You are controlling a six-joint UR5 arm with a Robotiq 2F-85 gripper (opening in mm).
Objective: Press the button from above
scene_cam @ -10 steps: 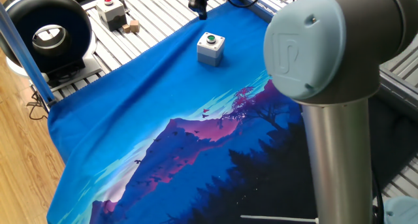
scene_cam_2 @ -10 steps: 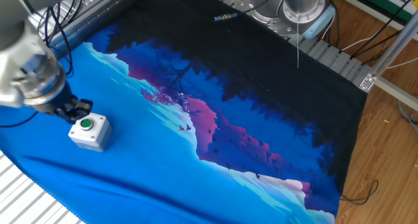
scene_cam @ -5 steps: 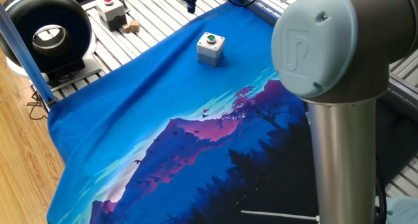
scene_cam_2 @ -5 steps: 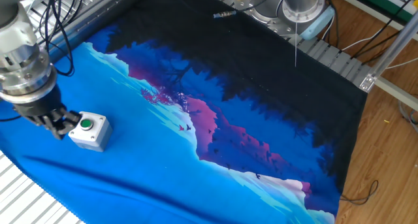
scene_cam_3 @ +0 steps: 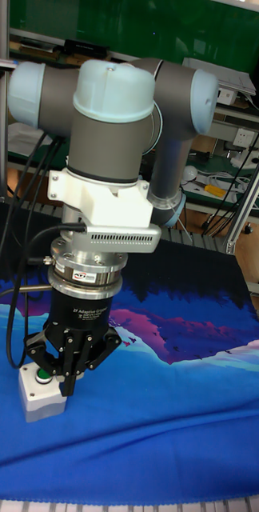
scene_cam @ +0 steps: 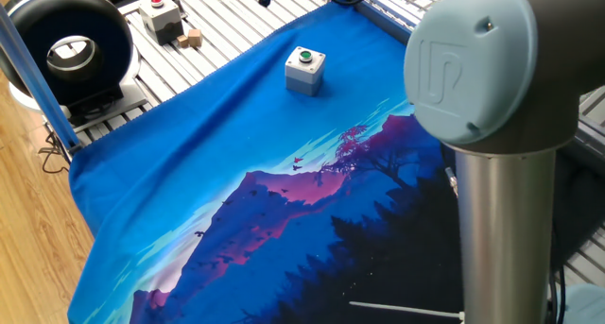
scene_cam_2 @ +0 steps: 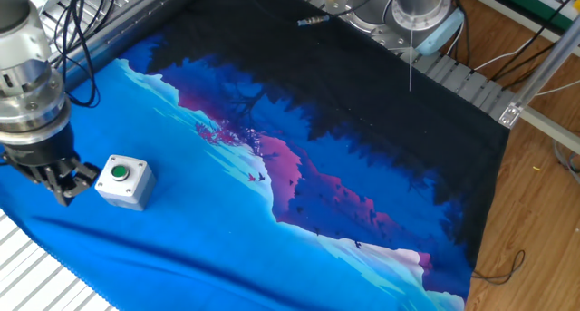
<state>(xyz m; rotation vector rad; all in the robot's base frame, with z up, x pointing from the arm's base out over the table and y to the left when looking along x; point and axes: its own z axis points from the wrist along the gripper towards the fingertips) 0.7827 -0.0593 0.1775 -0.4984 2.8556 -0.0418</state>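
The button caps its grey box on the blue mat covering the tabletop. The claw hangs just beside the box, not over it, holding nothing — fingertips drawn together. Drawing away from the box seems the step in hand — next, centre above the green cap, then descend straight.

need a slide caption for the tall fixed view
UR5 gripper hanging in front of the grey box with the green button on the blue cloth.
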